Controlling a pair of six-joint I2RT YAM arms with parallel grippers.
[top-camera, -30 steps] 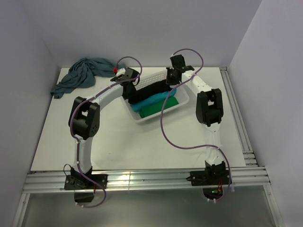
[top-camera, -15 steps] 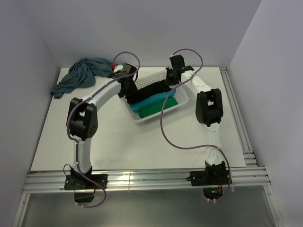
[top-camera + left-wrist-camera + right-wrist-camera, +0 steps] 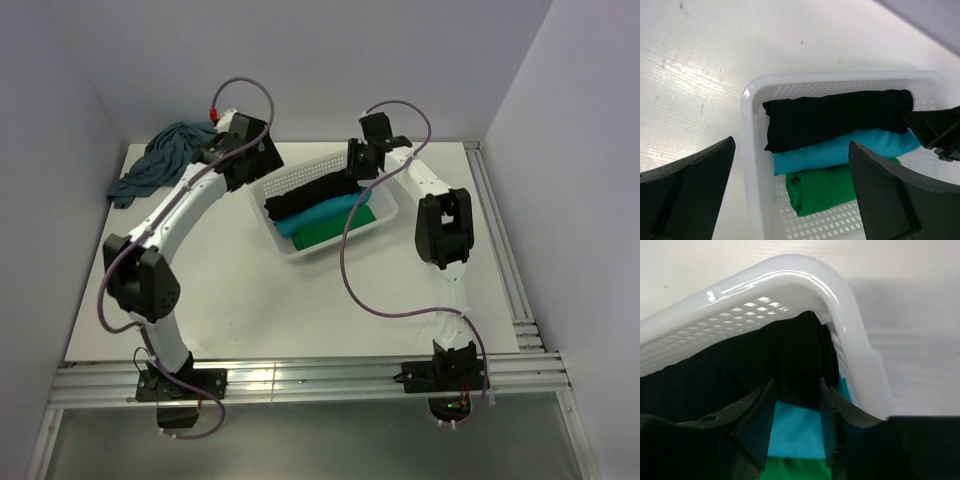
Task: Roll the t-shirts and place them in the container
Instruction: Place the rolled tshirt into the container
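Note:
Three rolled t-shirts lie side by side in the white mesh basket [image 3: 291,250]: a black one [image 3: 312,193], a turquoise one [image 3: 322,214] and a green one [image 3: 336,233]. A crumpled grey-teal t-shirt [image 3: 165,158] lies on the table at the back left. My left gripper [image 3: 256,166] hovers wide open above the basket's left end, holding nothing [image 3: 791,143]. My right gripper [image 3: 356,172] stands open inside the basket's far right corner. Its fingers straddle the end of the black roll [image 3: 740,375], with turquoise cloth [image 3: 795,430] showing between them.
The basket sits at the table's back centre, its rim [image 3: 790,270] close above my right fingers. Purple cables loop over both arms. Grey walls close in the back and both sides. A metal rail runs along the near edge.
My left arm has lifted out of the basket and swung back-left, its jaws spreading wide. My right jaws have gone from shut to open at the black roll's end.

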